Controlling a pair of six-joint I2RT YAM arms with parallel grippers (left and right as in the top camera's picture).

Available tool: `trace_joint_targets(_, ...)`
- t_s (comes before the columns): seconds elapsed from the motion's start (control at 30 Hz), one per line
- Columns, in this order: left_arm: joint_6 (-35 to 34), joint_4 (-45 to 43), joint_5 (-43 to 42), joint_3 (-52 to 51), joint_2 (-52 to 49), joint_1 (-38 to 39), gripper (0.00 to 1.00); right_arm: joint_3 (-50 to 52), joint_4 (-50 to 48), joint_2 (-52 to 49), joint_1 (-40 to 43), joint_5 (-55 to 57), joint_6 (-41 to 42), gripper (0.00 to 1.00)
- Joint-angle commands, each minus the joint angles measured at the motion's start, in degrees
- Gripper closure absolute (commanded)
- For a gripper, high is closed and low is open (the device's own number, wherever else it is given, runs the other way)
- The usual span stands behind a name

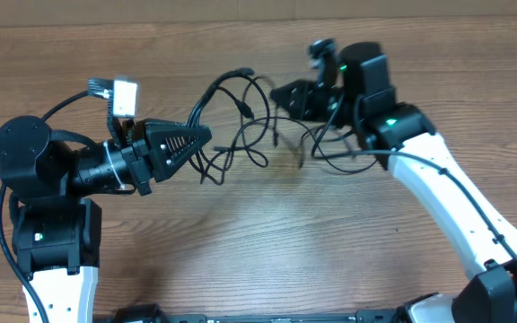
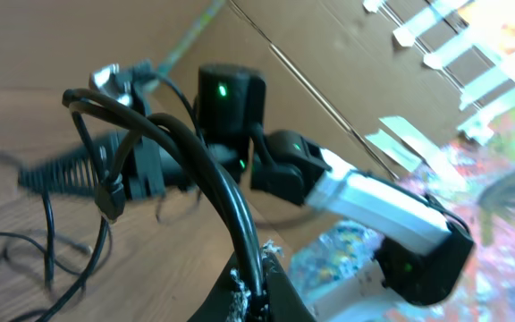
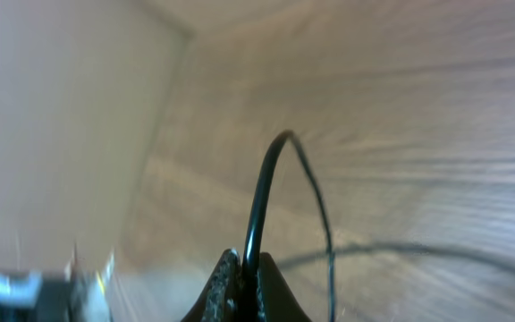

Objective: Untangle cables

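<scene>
Cables (image 1: pixel 240 126): thin black cords in one loose tangle on the far half of the surface (image 1: pixel 267 242), about midway between its left and right edges and strung between the two arms. Several loops cross each other at the middle. At least one small plug (image 1: pixel 249 109) hangs inside the bunch. Part of the bunch looks raised off the wood and the lower loops look to rest on it; can't tell exactly which.

Left pincer (image 1: pixel 203 137): closed, gripping the cables at the left side of the tangle. The left wrist view shows a cord (image 2: pixel 226 201) clamped between the closed tips (image 2: pixel 256 291) and arching up and away.

Right pincer (image 1: pixel 281 97): closed, gripping the cables at the right side. The right wrist view shows a cord (image 3: pixel 259 197) pinched between the tips (image 3: pixel 247 291), rising and curving over. That view is blurred, so nothing finer is readable.

Progress, as a judgement: early to middle. Done: both ends of the bunch are gripped, one per arm, with the tangle spread out between them. Left: every crossing. No cord lies apart from the others, none is laid out straight, and the loops are not yet separated. Most of the task remains.
</scene>
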State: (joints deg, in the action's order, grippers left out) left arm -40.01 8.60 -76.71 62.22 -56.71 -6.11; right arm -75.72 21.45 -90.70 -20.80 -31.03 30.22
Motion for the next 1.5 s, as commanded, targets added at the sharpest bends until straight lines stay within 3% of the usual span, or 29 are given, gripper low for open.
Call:
trace_joint_targets(0.0, 1.2, -0.2, -4.2, 1.3, 0.3, -0.3, 0.96, -0.1, -1.5, 1.4, 4.2, 1.9, 7.1, 0.96)
trace_joint_targets(0.23, 1.2, -0.4, -4.4, 1.3, 0.9, -0.3, 0.96, -0.1, -1.2, 1.4, 11.3, 2.1, 9.2, 0.96)
trace_joint_targets(0.27, 1.2, -0.4, -4.4, 1.3, 1.0, -0.3, 0.96, -0.1, -1.1, 1.4, 11.8, 1.8, 8.3, 0.90)
trace_joint_targets(0.3, 1.2, -0.7, -4.4, 1.3, 1.0, -0.3, 0.96, -0.1, -0.5, 1.4, 12.3, 0.9, 7.2, 0.51)
trace_joint_targets(0.33, 1.2, -1.0, -4.4, 1.3, 1.0, -0.3, 0.96, -0.1, 0.7, 1.4, 12.5, 0.1, 6.6, 0.00)
trace_joint_targets(0.43, 1.2, -1.6, -4.4, 1.3, 1.0, -0.3, 0.96, -0.1, 4.1, 1.4, 12.5, -4.4, -1.2, 0.00)
trace_joint_targets(0.6, 1.3, -4.4, -7.1, 1.3, 1.0, -0.4, 0.96, -0.1, 10.0, 1.4, 12.2, -22.9, -26.5, 0.00)
trace_joint_targets(0.67, 1.2, -5.7, -7.7, 1.3, 1.0, -0.4, 0.96, -0.1, 12.8, 1.4, 12.1, -27.5, -32.5, 0.00)
trace_joint_targets(0.87, 1.4, -6.1, -8.0, 1.3, 0.8, -0.4, 0.96, -0.1, 18.2, 2.8, 12.1, -29.7, -37.1, 0.00)
trace_joint_targets(1.17, 4.9, -5.9, -3.0, 1.3, -1.4, -2.2, 0.96, -0.1, 31.8, 12.2, 12.1, -29.7, -52.3, 0.00)
trace_joint_targets(1.27, 3.5, -5.8, -2.3, 1.3, -2.3, -2.2, 0.96, -0.1, 35.6, 15.8, 12.1, -29.7, -57.5, 0.00)
trace_joint_targets(1.47, -5.6, -5.9, -2.4, 1.3, -2.8, -2.1, 0.96, -0.1, 36.6, 20.7, 9.7, -29.7, -58.0, 0.02)
